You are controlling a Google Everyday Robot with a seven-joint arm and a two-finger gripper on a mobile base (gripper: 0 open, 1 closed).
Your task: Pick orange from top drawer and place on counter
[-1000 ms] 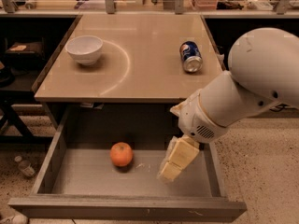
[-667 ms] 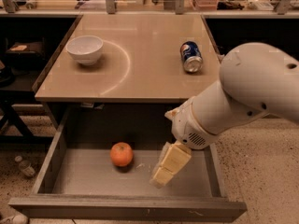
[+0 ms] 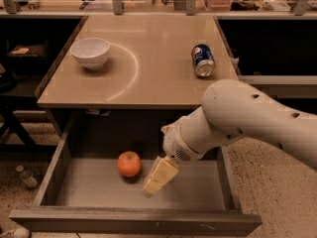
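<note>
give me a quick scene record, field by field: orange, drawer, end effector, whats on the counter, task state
orange: on the drawer floor, left of centre
drawer: pulled open below the counter's front edge
end effector: down inside the drawer, close on the orange's right, not holding it
counter: white bowl at left, can lying on its side at right
task state: orange not yet picked
</note>
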